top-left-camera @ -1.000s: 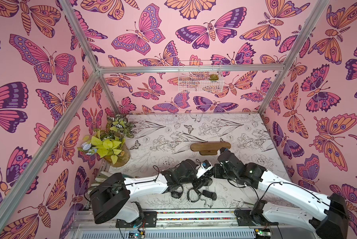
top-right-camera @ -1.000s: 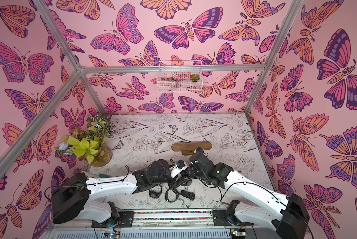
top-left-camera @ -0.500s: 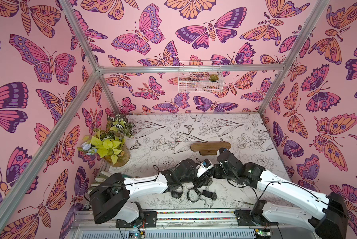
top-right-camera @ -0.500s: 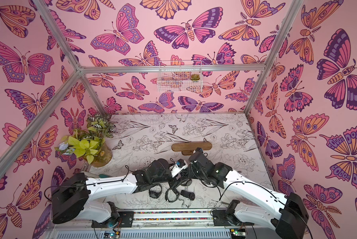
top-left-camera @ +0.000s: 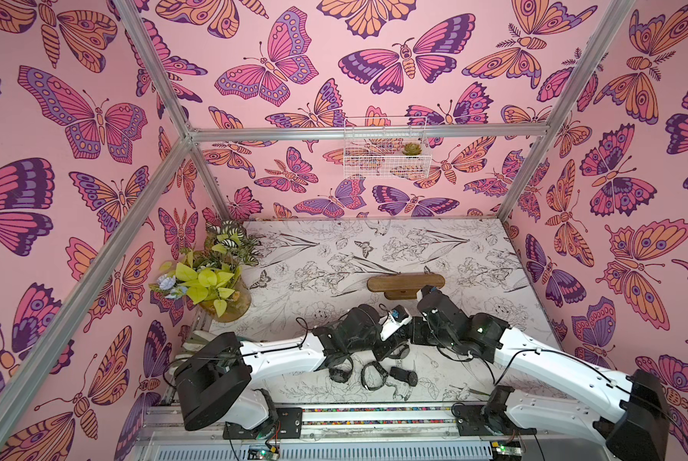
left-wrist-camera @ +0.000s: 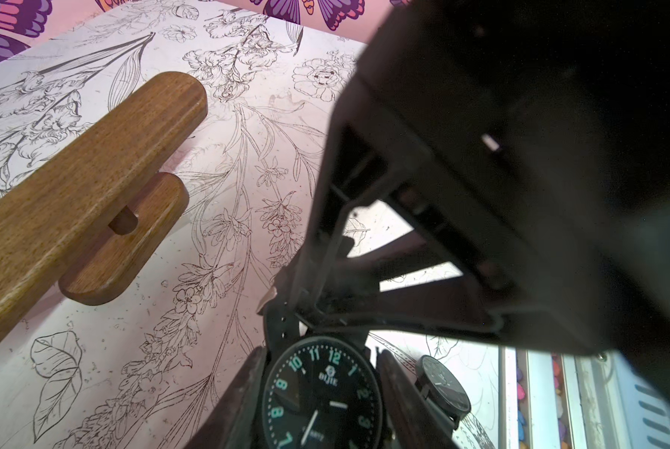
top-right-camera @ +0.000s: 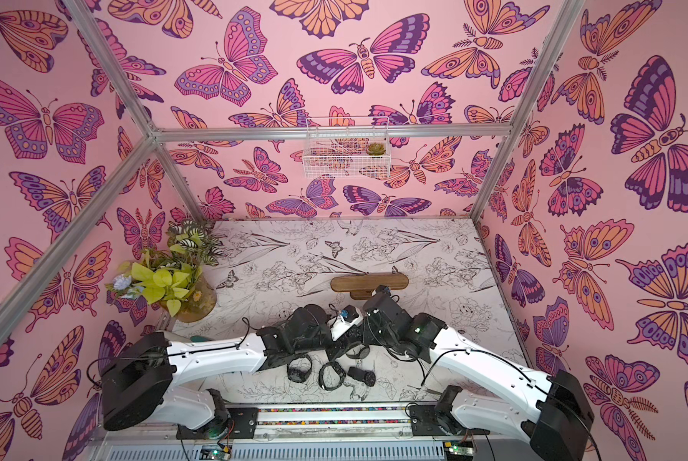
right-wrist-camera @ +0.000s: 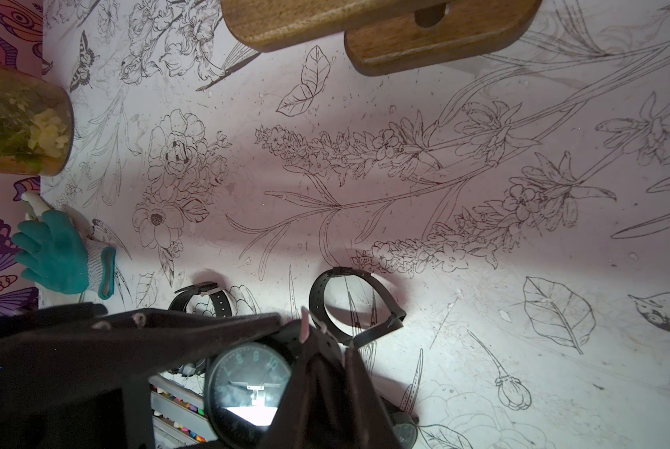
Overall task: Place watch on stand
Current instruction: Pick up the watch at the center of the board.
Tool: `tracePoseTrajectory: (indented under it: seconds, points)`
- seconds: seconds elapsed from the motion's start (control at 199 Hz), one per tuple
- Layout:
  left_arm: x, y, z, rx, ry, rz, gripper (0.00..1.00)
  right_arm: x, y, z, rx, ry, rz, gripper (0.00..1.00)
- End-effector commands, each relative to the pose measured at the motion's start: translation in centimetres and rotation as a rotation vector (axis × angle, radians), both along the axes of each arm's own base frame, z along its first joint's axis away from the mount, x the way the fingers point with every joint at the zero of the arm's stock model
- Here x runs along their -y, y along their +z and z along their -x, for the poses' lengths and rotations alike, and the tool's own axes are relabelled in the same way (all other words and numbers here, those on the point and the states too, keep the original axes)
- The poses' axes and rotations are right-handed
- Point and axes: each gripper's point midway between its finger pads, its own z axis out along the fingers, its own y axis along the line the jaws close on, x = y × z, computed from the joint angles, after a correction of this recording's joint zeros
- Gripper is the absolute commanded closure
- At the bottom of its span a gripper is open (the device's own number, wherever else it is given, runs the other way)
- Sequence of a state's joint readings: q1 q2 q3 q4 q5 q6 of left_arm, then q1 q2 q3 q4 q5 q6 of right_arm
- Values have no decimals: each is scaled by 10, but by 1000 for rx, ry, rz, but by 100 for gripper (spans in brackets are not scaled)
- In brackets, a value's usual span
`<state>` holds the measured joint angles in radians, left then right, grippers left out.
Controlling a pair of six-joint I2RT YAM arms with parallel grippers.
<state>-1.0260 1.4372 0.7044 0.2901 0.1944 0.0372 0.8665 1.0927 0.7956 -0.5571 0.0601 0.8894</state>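
The watch (left-wrist-camera: 321,392), at 6 o'clock of the stand (top-left-camera: 405,281), has its case clamped in the left gripper (left-wrist-camera: 320,352) and its strap pinched by the near-closed right gripper (right-wrist-camera: 327,334), and its loop should probably be held wide to slide over the stand's end.

I've got a brown wooden stand (top-left-camera: 405,282) on my white counter (top-left-camera: 474,255) inked with black flowers; black watch (left-wrist-camera: 321,392), teal numerals; pink butterfly walls (top-left-camera: 294,60).

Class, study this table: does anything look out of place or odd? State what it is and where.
A teal work glove lies at the edge of the table, near the plant vase. It looks unrelated to anything else there.
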Motion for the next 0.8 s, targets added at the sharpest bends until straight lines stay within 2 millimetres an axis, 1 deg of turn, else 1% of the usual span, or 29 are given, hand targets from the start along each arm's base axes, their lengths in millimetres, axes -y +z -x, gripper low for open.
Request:
tracePoseTrajectory:
  seconds: [0.0,0.065,0.156,0.297,0.397,0.543,0.628,0.699,0.799]
  points:
    - [4,0,1,-10,-19,-1,63,-2,5,0,19,5,-16,82]
    - [4,1,0,-9,-18,2,63,-1,7,-1,26,2,-18,81]
    - [4,3,-1,-7,-8,11,63,3,9,-1,37,-18,-17,77]
    - [1,7,-4,-3,18,33,63,11,18,-3,93,-39,-31,67]
    - [-1,14,-7,-7,43,69,63,19,27,-4,152,-52,-54,60]
    - [-6,27,-14,-34,78,144,63,28,40,-5,254,-63,-108,58]
    - [-9,33,-18,-44,100,181,63,32,42,-4,301,-68,-142,58]
    - [-12,38,-23,-54,122,211,63,32,40,-3,329,-55,-168,58]
    - [-14,46,-27,-65,149,253,63,25,32,0,326,-35,-215,57]
